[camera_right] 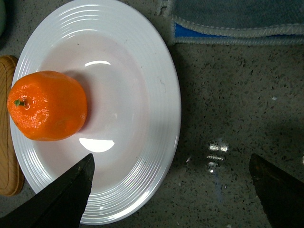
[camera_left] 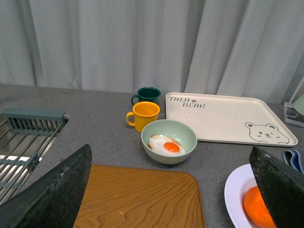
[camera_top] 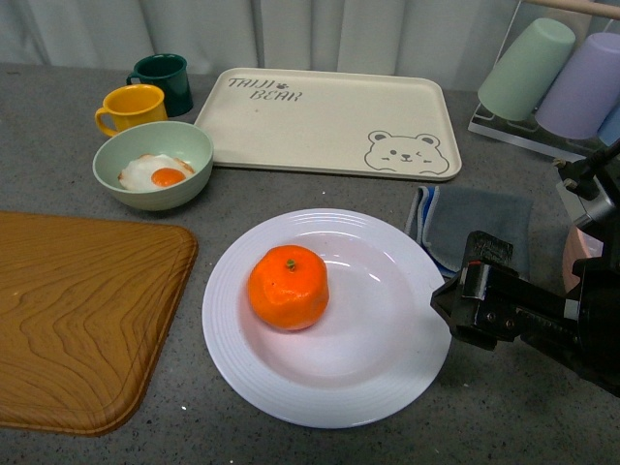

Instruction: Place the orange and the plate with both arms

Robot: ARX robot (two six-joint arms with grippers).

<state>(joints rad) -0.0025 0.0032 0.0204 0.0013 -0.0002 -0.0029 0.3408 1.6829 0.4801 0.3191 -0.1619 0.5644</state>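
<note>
The orange (camera_top: 288, 287) sits left of centre in the white ridged plate (camera_top: 387, 383) on the grey counter. My right gripper (camera_top: 453, 308) is open at the plate's right edge. In the right wrist view the right gripper (camera_right: 171, 161) straddles the rim: one finger (camera_right: 66, 194) is over the plate (camera_right: 142, 95) and the other (camera_right: 278, 190) over bare counter, with the orange (camera_right: 47, 105) further in. My left gripper (camera_left: 170, 161) is open and holds nothing, above the wooden board. The plate's edge (camera_left: 233, 190) and the orange (camera_left: 254, 209) show beside its right finger (camera_left: 280, 185). The left arm is out of the front view.
A wooden board (camera_top: 77, 310) lies left of the plate. Behind are a green bowl with a fried egg (camera_top: 153, 165), a yellow mug (camera_top: 131, 107), a dark green mug (camera_top: 165, 77) and a cream bear tray (camera_top: 329, 121). A blue-grey cloth (camera_top: 475, 228) and a cup rack (camera_top: 552, 77) are at right.
</note>
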